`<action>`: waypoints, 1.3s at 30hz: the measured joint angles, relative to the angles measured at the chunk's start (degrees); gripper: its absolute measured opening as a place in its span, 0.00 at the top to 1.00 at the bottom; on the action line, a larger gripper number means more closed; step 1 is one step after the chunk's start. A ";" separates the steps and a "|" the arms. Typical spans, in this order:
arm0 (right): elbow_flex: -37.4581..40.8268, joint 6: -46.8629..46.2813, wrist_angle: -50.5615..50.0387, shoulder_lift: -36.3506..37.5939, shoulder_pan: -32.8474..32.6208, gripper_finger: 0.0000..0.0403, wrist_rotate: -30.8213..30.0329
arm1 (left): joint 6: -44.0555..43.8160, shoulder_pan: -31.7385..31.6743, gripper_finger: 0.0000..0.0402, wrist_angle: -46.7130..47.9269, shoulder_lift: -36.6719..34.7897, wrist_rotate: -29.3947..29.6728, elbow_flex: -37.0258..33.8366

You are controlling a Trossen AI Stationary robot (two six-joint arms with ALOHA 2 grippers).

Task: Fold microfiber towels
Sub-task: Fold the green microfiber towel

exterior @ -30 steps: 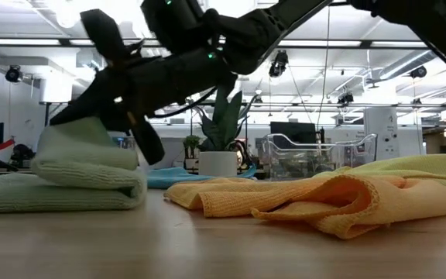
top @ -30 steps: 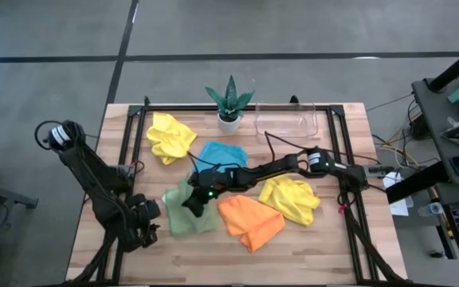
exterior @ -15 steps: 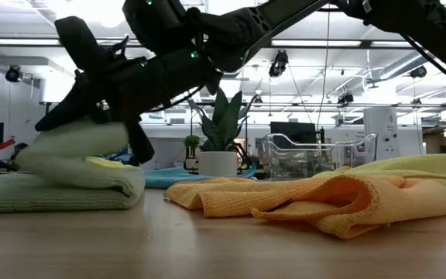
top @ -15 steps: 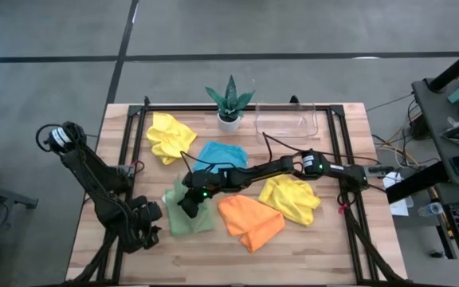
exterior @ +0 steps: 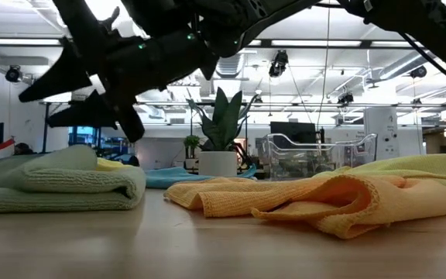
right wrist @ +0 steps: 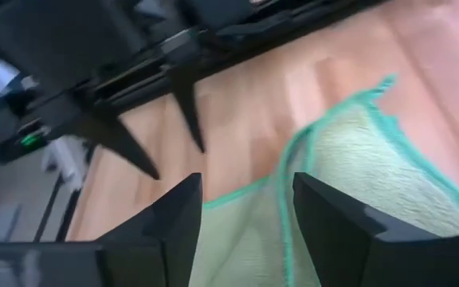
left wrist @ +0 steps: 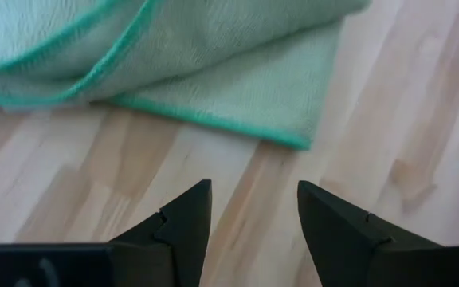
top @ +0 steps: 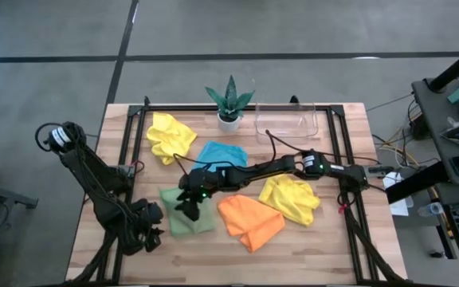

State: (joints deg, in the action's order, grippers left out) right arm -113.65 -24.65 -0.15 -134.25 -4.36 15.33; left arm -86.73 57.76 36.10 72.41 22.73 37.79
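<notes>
**Green towel folded, four left**

The right claw point(top: 188, 206) hangs just above the sage green towel point(top: 183, 215), fingers apart and holding nothing. A second ago it was pinching the towel's raised flap; that flap now lies flat, doubled over. The left claw point(top: 151, 231), fingers apart, waits at the towel's 8 o'clock on the desk point(top: 293, 259). The orange towel point(top: 249, 221), blue towel point(top: 221, 153) and both yellow towels point(top: 169, 135) lie crumpled, apparently unfolded.
</notes>
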 joint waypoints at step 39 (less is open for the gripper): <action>61.25 31.71 40.21 34.90 -2.62 0.92 -2.47 | 35.67 -34.69 0.57 -20.74 7.56 -2.34 2.88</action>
State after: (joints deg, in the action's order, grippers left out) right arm -52.40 7.06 40.07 -99.35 -6.98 12.86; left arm -51.06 23.07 15.37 79.97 20.39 40.66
